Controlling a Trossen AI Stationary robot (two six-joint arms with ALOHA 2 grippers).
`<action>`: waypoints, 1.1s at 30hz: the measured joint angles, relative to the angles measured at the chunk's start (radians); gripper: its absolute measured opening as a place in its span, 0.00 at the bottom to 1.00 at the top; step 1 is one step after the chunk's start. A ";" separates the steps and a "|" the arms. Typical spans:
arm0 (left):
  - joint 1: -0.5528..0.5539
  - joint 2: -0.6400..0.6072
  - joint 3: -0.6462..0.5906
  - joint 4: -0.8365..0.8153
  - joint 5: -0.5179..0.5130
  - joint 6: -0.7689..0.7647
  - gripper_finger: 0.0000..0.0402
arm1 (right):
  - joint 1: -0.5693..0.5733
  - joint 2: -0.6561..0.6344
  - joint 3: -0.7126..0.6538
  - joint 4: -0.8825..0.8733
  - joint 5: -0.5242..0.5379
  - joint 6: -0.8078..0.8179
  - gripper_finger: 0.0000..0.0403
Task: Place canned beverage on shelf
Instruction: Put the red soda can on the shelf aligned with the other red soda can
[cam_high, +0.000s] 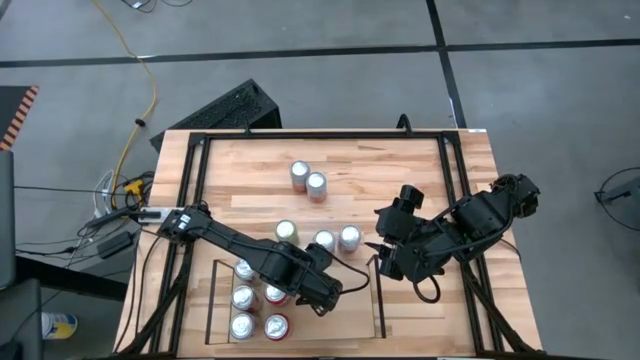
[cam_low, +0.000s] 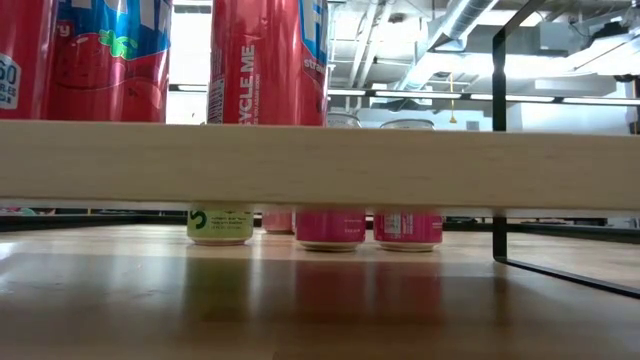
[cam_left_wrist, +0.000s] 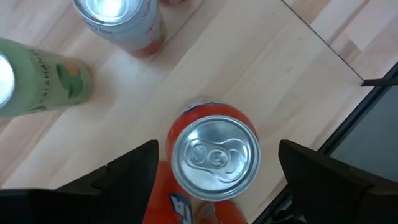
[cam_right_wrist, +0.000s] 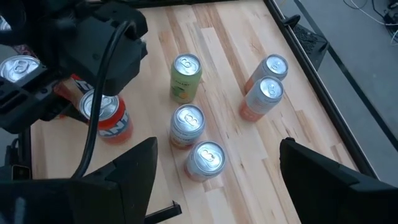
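Two grippers are mine, and both stand wide apart with nothing clamped. My left gripper (cam_left_wrist: 217, 180) hangs over the shelf (cam_high: 215, 300) at the near edge of the table (cam_high: 400, 170), its fingers (cam_left_wrist: 134, 174) spread on either side of a red-orange can (cam_left_wrist: 214, 155) that stands upright on the shelf's plank floor; in the left wrist view there is a clear gap between each finger and the can, so I am not squeezing it. From above, that can is hidden under my left arm, with five more cans (cam_high: 243, 297) standing upright in the shelf bay just beside it.

My right gripper (cam_right_wrist: 214, 180) waits over the table toward the right, fingers spread and empty, looking down on a loose group: a green can (cam_right_wrist: 185, 76), two silver-topped cans (cam_right_wrist: 188, 124) near it, and a pair of pale cans (cam_right_wrist: 264, 93) further off, touching each other.

In the low view, red cans (cam_low: 270, 60) stand on the wood plank, and four more can bottoms show beneath it.
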 joint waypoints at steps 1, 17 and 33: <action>-0.001 0.005 0.000 0.001 0.010 0.000 0.79 | 0.000 0.000 0.000 0.000 0.000 -0.002 0.77; 0.002 0.032 -0.002 0.007 0.051 0.008 0.79 | 0.001 0.000 0.000 0.000 0.000 -0.009 0.77; 0.005 0.038 -0.002 0.021 0.087 0.081 0.60 | 0.003 0.000 0.000 0.000 0.000 -0.035 0.77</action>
